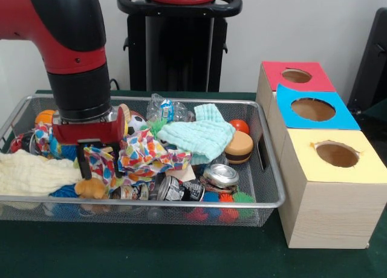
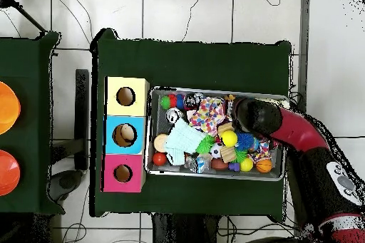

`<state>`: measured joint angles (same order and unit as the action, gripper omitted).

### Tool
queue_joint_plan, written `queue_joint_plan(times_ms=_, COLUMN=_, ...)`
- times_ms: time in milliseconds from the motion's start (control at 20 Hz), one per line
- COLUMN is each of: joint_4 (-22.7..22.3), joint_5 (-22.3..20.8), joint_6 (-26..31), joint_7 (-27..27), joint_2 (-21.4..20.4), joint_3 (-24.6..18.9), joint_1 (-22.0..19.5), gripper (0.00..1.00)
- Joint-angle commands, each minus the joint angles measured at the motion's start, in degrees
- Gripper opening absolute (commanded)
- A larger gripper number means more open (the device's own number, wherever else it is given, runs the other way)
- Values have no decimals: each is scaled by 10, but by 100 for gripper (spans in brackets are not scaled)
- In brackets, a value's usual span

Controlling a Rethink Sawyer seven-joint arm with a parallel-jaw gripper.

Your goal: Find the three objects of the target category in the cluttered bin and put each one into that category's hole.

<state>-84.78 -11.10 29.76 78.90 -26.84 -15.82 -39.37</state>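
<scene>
We see the gripper [image 1: 97,160] lowered into the left part of the wire bin [image 1: 266,169], its two dark fingers [image 1: 81,163] pointing down with a gap between them, and the multicoloured patterned cloth [image 1: 148,154] bunched around them; whether they pinch the fabric we cannot tell for sure, though they look spread rather than closed. Just below the fingers lies a small orange plush toy [image 1: 91,187], and to the left a cream towel [image 1: 30,175]. Right of the cloth sit a mint-green knitted cloth [image 1: 202,136], a toy hamburger [image 1: 239,146], a crumpled clear plastic bottle [image 1: 166,109] and dented cans [image 1: 221,175]. A soccer-patterned ball [image 1: 138,122] peeks out behind the gripper. At the right of the frame stand three wooden boxes touching in a row, with a yellow-topped hole [image 1: 337,154], a blue-topped hole [image 1: 312,109] and a red-topped hole [image 1: 296,76]. In the overhead view the arm [image 2: 299,130] enters the bin from the right.
</scene>
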Motion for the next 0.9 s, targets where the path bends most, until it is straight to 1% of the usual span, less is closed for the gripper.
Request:
queue_joint_plan(times_ms=50, joint_4=69, joint_5=5, joint_6=54, joint_7=33, joint_2=43, joint_3=-10, joint_1=9, gripper=100)
queue_joint_plan(times_ms=350, joint_4=65, joint_5=9, joint_6=48, joint_7=39, joint_2=48, joint_3=-11, joint_1=6, gripper=100)
queue_joint_plan(times_ms=600, joint_4=52, joint_5=10, joint_6=35, joint_7=45, joint_2=48, joint_3=-11, joint_1=0, gripper=100)
queue_joint_plan(times_ms=900, joint_4=52, joint_5=10, joint_6=32, joint_7=43, joint_2=50, joint_3=-10, joint_1=-7, gripper=100)
